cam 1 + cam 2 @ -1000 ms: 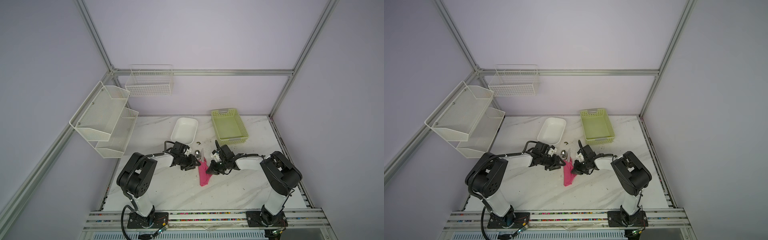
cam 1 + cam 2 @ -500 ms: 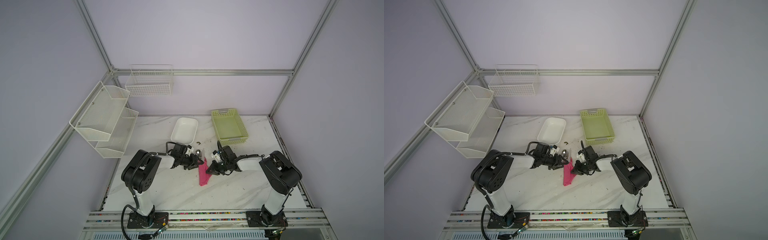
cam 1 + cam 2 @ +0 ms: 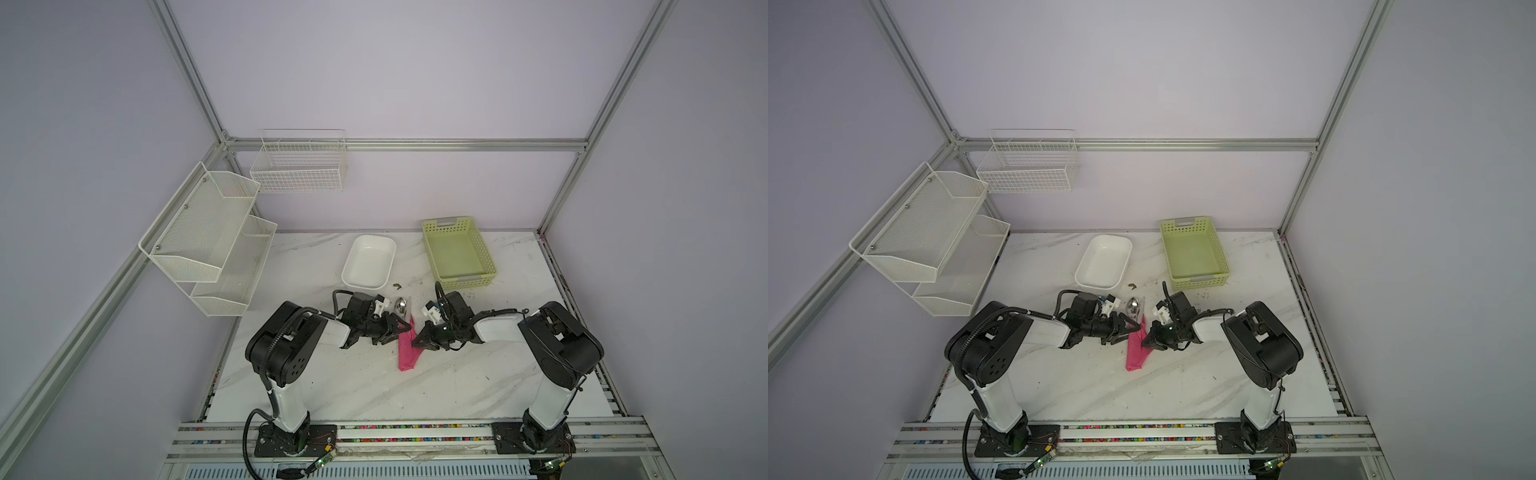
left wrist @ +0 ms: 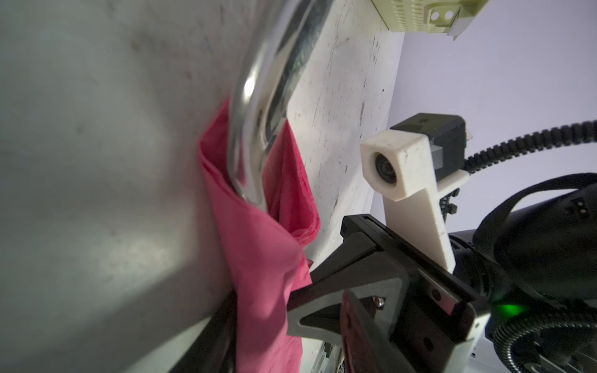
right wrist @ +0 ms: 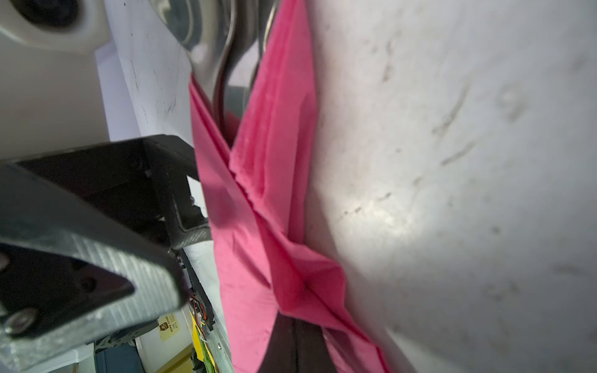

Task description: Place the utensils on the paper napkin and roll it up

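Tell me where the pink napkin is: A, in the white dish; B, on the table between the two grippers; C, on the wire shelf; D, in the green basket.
B: in both top views the napkin lies on the table, with the left gripper and right gripper at either side of it.

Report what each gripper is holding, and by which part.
The right gripper is shut on the paper napkin, pinching its side edge about midway along. The left gripper does not grip it.
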Controlling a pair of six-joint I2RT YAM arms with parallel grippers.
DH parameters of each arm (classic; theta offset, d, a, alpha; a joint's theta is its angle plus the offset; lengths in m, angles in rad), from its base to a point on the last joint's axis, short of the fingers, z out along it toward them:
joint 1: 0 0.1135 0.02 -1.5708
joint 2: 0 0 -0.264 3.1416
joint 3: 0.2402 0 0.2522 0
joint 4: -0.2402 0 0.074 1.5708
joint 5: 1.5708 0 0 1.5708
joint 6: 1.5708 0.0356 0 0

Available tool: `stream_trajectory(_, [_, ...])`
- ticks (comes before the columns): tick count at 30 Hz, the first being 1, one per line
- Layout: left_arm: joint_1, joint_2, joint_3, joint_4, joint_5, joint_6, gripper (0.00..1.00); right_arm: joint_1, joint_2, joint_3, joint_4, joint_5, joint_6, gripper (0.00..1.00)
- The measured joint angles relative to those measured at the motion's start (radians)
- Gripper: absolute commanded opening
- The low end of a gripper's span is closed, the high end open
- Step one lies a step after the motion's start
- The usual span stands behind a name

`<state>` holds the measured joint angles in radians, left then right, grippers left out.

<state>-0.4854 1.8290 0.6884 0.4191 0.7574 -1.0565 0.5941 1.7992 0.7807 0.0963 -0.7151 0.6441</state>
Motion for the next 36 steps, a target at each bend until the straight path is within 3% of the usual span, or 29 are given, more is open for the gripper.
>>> stream_trajectory(12, [-0.014, 0.004, 0.024, -0.058, -0.017, 0.014, 0.41, -0.001, 0.003, 0.0, 0.002, -0.004, 0.0, 0.0])
stream_trajectory(26, [-0.076, 0.003, 0.217, -0.457, -0.158, 0.222, 0.33, -0.005, 0.006, 0.0, 0.005, -0.015, -0.001, 0.0])
stream_trajectory(36, [-0.089, 0.011, 0.263, -0.568, -0.217, 0.299, 0.12, -0.006, 0.006, 0.0, 0.004, -0.015, -0.002, 0.0])
